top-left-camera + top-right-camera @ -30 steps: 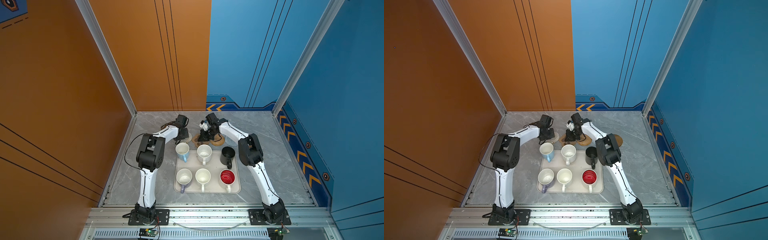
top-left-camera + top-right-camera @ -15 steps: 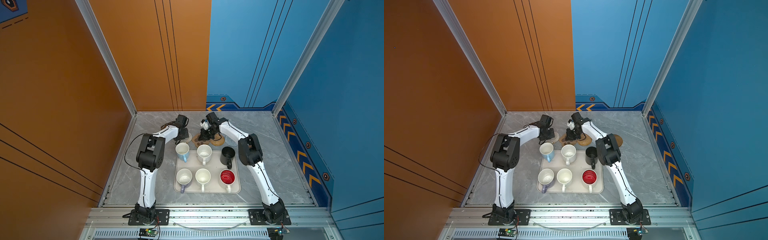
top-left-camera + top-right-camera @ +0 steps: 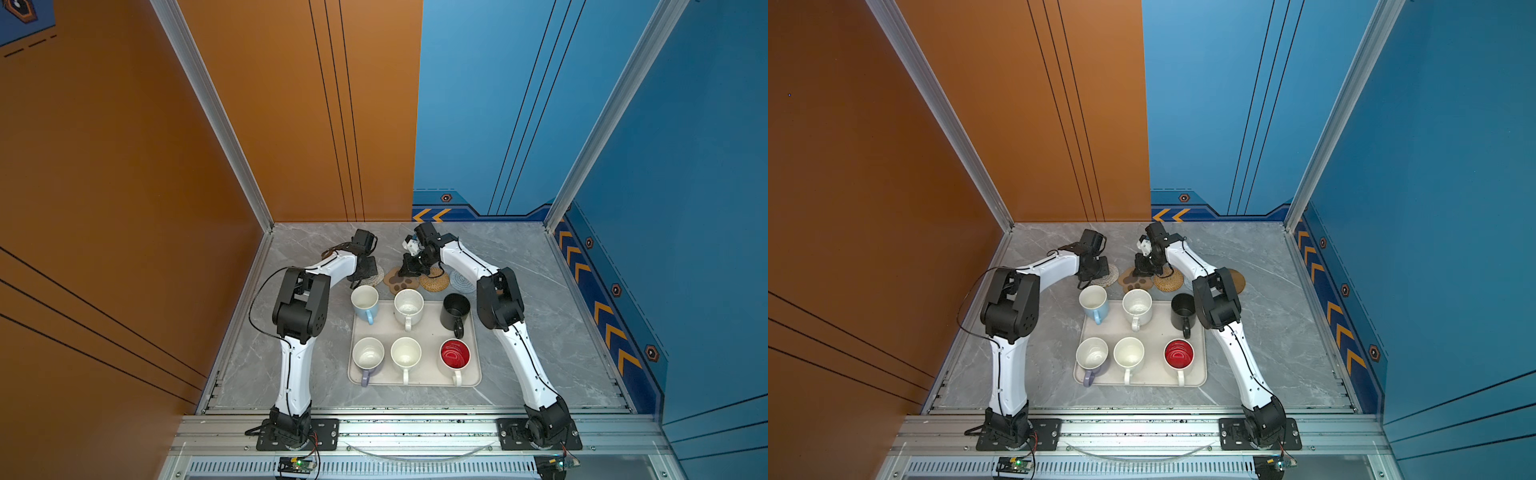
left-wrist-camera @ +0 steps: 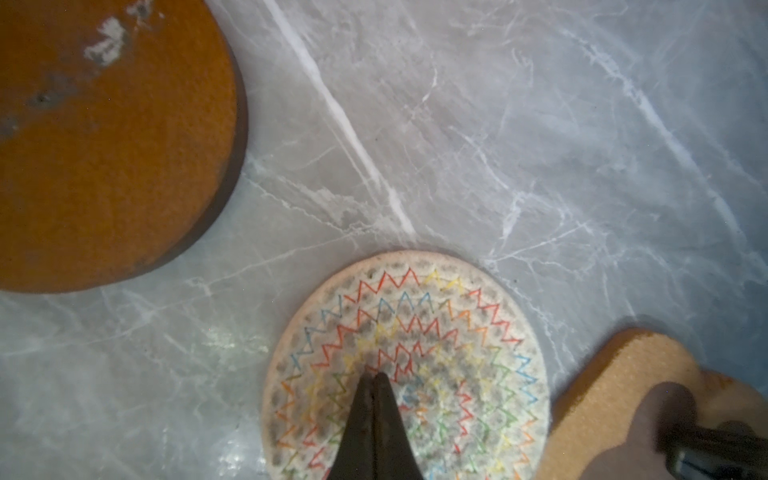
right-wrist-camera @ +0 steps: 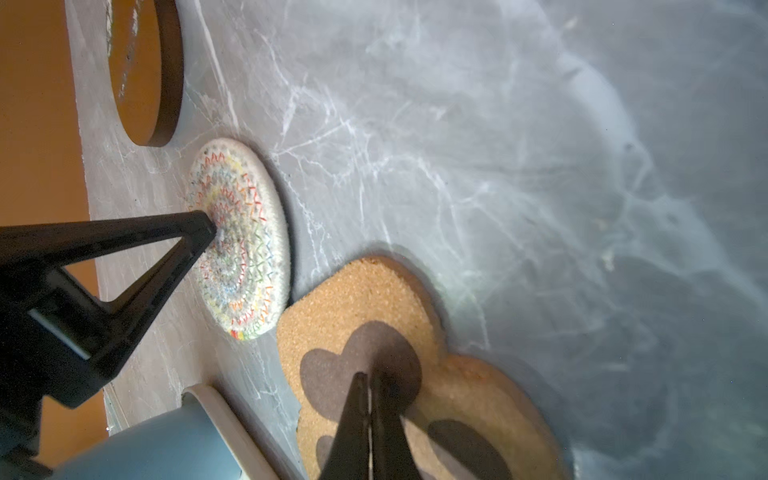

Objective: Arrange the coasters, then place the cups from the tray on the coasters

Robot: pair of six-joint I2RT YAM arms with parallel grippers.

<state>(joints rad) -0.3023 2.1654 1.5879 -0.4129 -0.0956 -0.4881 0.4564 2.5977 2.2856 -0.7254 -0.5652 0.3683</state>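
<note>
- Left tool (image 4: 374, 376), closed, presses its tip on the white woven coaster (image 4: 436, 332).
- Right tool (image 5: 369, 376), also closed, presses the paw-shaped coaster (image 5: 374, 291).
- Both coasters lie between the tray (image 3: 415, 380) and the bench's far edge.
- Best done with light, even pressure, sliding them flat and well apart.

Both top views are bright and sharp, with even light that seems to come from above. The arms (image 3: 297, 365) drop only soft shadows on the grey worktop (image 3: 582, 316). The tall wall posts (image 3: 212, 116) lean outward near the edges. The wrist views are dimmer and softer. In the left wrist view the white woven coaster (image 4: 415, 332) is clear, but the brown disc (image 4: 104, 145) is fuzzy and the fingers (image 4: 361, 428) of the left gripper (image 4: 372, 377) are dark and blurred. In the right wrist view the far worktop is smeary with pale shine, and the light blue mug (image 5: 166, 444) is blurred.
</note>
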